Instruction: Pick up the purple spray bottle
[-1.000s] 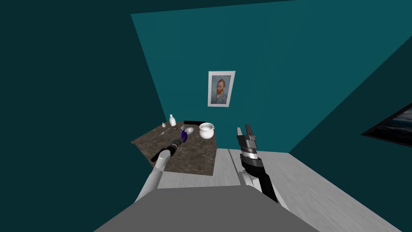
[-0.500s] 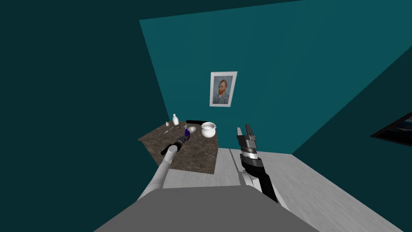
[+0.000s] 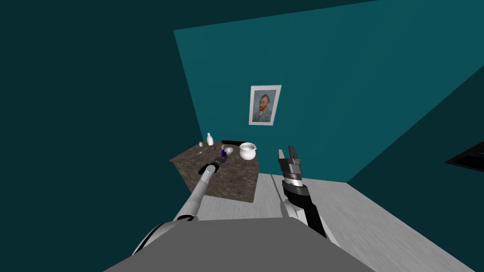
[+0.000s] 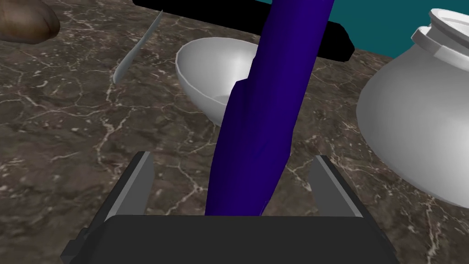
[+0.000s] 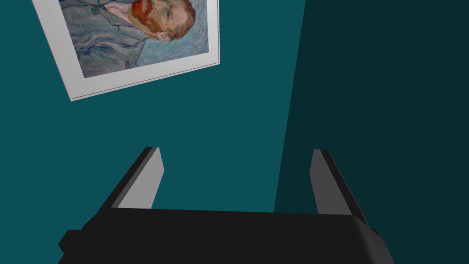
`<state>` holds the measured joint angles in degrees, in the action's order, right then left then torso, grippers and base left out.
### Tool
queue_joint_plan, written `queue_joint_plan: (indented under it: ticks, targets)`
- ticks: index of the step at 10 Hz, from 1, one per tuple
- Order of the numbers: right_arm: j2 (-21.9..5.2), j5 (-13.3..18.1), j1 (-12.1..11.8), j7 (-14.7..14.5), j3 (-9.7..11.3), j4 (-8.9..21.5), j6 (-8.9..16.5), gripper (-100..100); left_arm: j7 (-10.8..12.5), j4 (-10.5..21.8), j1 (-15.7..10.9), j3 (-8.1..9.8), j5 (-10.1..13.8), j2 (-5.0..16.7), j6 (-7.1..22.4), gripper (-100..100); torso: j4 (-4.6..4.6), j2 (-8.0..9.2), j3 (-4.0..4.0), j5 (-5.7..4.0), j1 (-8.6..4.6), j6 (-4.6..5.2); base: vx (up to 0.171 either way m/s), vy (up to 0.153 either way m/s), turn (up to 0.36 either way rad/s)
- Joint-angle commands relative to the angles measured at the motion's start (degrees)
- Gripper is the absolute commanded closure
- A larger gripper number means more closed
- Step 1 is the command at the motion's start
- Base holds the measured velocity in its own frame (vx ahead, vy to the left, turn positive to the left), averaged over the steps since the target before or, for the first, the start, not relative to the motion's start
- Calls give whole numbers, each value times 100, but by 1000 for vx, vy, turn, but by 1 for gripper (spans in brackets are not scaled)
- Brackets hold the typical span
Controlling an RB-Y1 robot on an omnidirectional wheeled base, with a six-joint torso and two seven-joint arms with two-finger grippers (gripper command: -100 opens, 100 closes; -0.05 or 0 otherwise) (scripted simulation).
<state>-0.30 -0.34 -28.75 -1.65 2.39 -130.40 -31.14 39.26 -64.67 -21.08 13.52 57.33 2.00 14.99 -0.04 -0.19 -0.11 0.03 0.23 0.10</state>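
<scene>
- You are looking at a dark, stone-patterned table (image 3: pixel 236 182) in the corner of a blue-green room. The purple bottle (image 3: pixel 222 154) stands on it, toward the back.
- Your left arm is stretched out further than a moment ago, so the left gripper (image 3: pixel 217 162) is now right at the bottle. The right gripper (image 3: pixel 287 152) is held up beside the table, well apart from it.
- From the left hand, the bottle stands between the two fingers (image 4: pixel 137 183). They are wide apart and not touching it. A white bowl (image 4: pixel 206 68) sits just behind and a white pot (image 4: pixel 412 123) is off to one side.
- From the right hand, its fingers (image 5: pixel 146 178) are wide apart with nothing between them.
- The reach looks done to me. Squeeze next, then lift.
</scene>
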Motion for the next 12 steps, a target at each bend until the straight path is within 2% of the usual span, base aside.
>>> queue_joint_plan:
  ticks: [1, 4, 5, 6, 8, 9, 10, 11, 12]
  targets:
    - [0, 0, 0, 0, 0, 0, 0, 0, 140, 286, -286, -278, -286, -52, -286, -100, 0, 0, 0, 0, 0, 0, -89, 67, 179]
    - [0, 0, 0, 0, 0, 0, 0, 0, 140, 786, -790, -278, -303, -52, -341, -100, 2, 11, 6, 3, 14, 0, -46, 42, 20]
    - [0, 0, 0, 0, 0, 0, 0, 0, 140, 811, -790, -278, -303, -52, -341, -100, -1, -1, -1, 1, 3, -1, 7, -8, 1]
    - [0, 0, 0, 0, 0, 0, 0, 0, 292, 1049, -1046, -538, -585, -112, -626, -100, -3, -8, -5, -1, -4, -1, -95, 61, 198]
    - [0, 0, 1, 0, 0, 0, 0, 0, 292, 1497, -1475, -538, -621, -112, -666, -100, 5, 27, 15, 5, 23, -2, -76, 61, 28]
    - [0, 0, 1, 0, 0, 0, 0, 0, 292, 1529, -1475, -538, -621, -112, -666, -100, 3, 14, 8, 3, 14, -1, 1, 18, -18]
    - [0, 0, 0, 0, 0, 0, 0, 0, 444, 1738, -1713, -793, -939, -172, -939, -100, -1, -1, -1, 1, 5, -2, -64, 78, 205]
    - [-1, 0, 0, 0, -1, 0, 0, 0, 444, 1997, -1937, -797, -939, -172, -992, -100, 1, 11, 5, 4, 25, -6, -84, 95, 81]
    - [-1, 0, 1, 0, -1, 0, 0, 0, 444, 2052, -2093, -797, -939, -172, -992, -100, 3, 20, 11, 6, 28, -1, -46, 44, -38]
